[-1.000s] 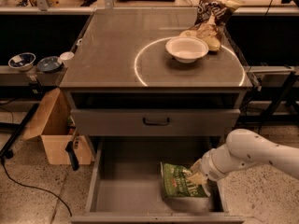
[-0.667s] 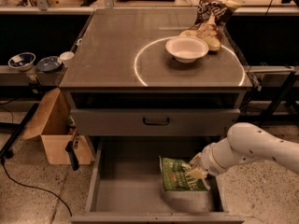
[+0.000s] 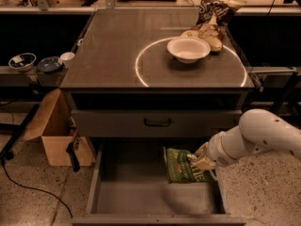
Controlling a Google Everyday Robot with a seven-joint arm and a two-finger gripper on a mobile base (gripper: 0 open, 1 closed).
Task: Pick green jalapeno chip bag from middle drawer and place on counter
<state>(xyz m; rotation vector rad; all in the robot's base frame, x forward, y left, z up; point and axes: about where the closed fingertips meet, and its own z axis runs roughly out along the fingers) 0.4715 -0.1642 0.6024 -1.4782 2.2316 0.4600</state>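
The green jalapeno chip bag (image 3: 180, 168) is in the open middle drawer (image 3: 134, 192), at its right side, tilted up above the grey floor. My gripper (image 3: 195, 160) reaches in from the right on a white arm and is shut on the bag's upper right edge. The counter (image 3: 113, 46), with its thin white circle line, is above and behind the drawer.
A white bowl (image 3: 188, 49) and a dark brown chip bag (image 3: 214, 14) sit on the counter's far right. A closed drawer front with a black handle (image 3: 157, 122) is above the open drawer. A cardboard box (image 3: 55, 132) stands on the floor at left, with small bowls (image 3: 22, 60) on a side shelf.
My gripper has moved a little right and up, and the green bag has shifted and risen with it off the drawer floor.
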